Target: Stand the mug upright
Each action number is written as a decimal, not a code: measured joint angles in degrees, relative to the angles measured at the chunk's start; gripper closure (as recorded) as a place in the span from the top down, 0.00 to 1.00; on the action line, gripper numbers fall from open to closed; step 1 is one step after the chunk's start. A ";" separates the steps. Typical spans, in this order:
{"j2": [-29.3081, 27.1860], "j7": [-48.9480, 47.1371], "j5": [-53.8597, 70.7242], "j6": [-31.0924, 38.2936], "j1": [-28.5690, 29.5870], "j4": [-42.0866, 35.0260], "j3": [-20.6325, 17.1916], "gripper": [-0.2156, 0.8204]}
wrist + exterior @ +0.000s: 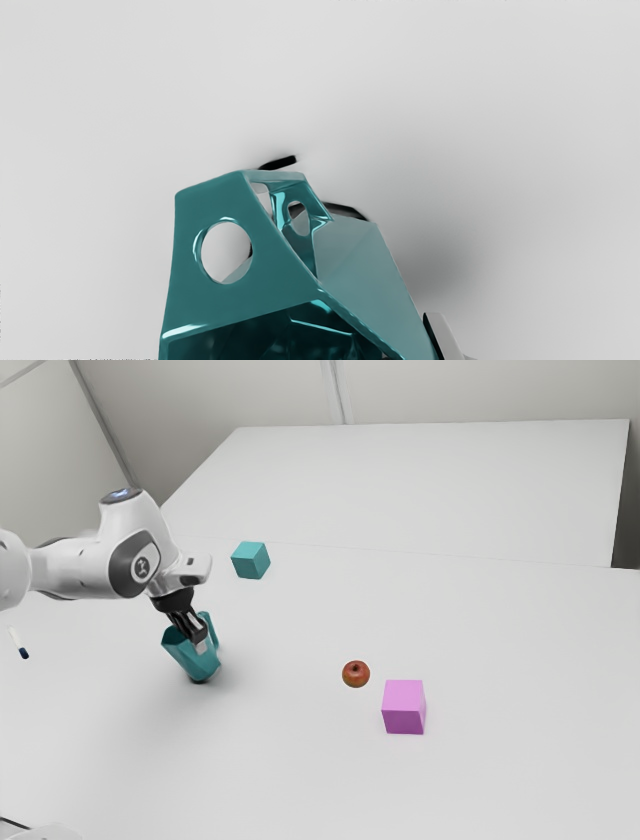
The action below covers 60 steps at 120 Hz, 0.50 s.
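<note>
The teal mug [188, 657], tilted low at the bench [300, 760], looks hard, light and rather slippery, so its wall [375, 280], which the hand [199, 641] is gripping, seems suitable for holding.

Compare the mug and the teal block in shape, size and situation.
Shape: the mug is hollow, with an open mouth, while the teal block is a cube with closed, flat faces.
Size: the mug looks clearly larger than the teal block.
Situation: the gripper is at the mug, whereas the teal block sits apart from it on the table.
Shared: both are teal.
</note>
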 joint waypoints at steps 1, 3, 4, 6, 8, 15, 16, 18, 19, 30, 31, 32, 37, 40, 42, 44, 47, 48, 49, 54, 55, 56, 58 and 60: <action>0.01 -0.20 0.07 0.06 0.00 -0.02 -0.01 0.03; 0.02 -0.58 0.20 0.17 -0.01 -0.06 -0.01 0.03; 0.02 -0.77 0.27 0.23 -0.01 -0.08 -0.02 0.03; 0.04 -1.14 0.41 0.33 -0.01 -0.10 -0.02 0.03; 0.07 -1.51 0.53 0.42 -0.01 -0.13 -0.03 0.03; 0.04 -2.74 0.86 0.70 0.04 -0.44 -0.06 0.03; 0.04 -2.91 0.90 0.73 0.04 -0.48 -0.06 0.03; 0.04 -3.24 0.96 0.79 0.05 -0.52 -0.08 0.03; 0.04 -3.40 0.99 0.82 0.05 -0.55 -0.09 0.03; 0.00 -5.02 1.21 1.06 -0.28 -0.86 -0.12 0.04; -0.01 -5.15 1.21 1.07 -0.33 -0.87 -0.12 0.04; -0.01 -5.28 1.21 1.09 -0.37 -0.88 -0.12 0.05; -0.03 -5.87 1.20 1.13 -0.52 -0.93 -0.12 0.06; -0.03 -6.18 1.15 1.14 -0.57 -0.94 -0.11 0.08; -0.03 -6.37 1.11 1.15 -0.60 -0.95 -0.10 0.09; -0.03 -6.55 1.07 1.15 -0.62 -0.95 -0.10 0.11; -0.06 -6.81 1.03 1.15 -0.63 -0.95 -0.09 0.14; -0.07 -6.89 1.02 1.15 -0.63 -0.96 -0.09 0.15; -0.06 -6.98 1.00 1.15 -0.64 -0.96 -0.09 0.16; -0.07 -7.37 0.94 1.15 -0.64 -0.96 -0.09 0.22; -0.08 -7.45 0.94 1.15 -0.64 -0.96 -0.08 0.23; -0.09 -7.53 0.93 1.15 -0.64 -0.96 -0.08 0.25; -0.13 -7.67 0.91 1.15 -0.62 -0.96 -0.10 0.27; -0.21 -7.82 0.90 1.14 -0.56 -0.96 -0.17 0.29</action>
